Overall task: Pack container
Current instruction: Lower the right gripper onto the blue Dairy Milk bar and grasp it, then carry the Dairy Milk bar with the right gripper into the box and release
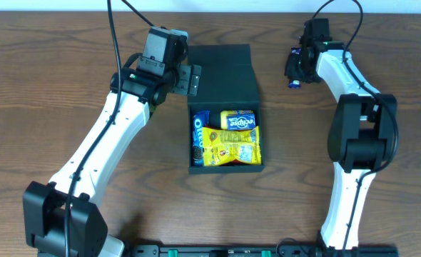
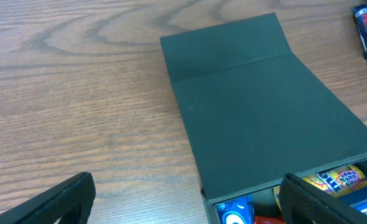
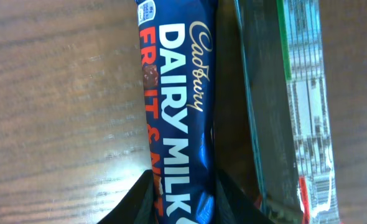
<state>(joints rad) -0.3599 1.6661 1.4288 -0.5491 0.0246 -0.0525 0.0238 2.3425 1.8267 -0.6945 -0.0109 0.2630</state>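
Observation:
The container [image 1: 222,77] is a dark square box in the middle of the table. Its flap lid [image 2: 258,106] lies open on the table behind it, and snack packets [image 1: 230,145] show inside. My left gripper [image 1: 186,78] hovers open at the box's left edge; one finger [image 2: 311,202] is over the lid and the other [image 2: 53,202] over bare table. My right gripper [image 3: 183,202] is far right of the box, shut on a blue Dairy Milk chocolate bar [image 3: 177,106] lying on the table, a finger against each long side.
A dark green packet [image 3: 283,112] lies right beside the chocolate bar. Inside the box are a blue Oreo packet [image 1: 199,133], a yellow packet and a yellow-and-blue one [image 1: 237,119]. The wooden table [image 1: 53,86] spreads left and right of the box.

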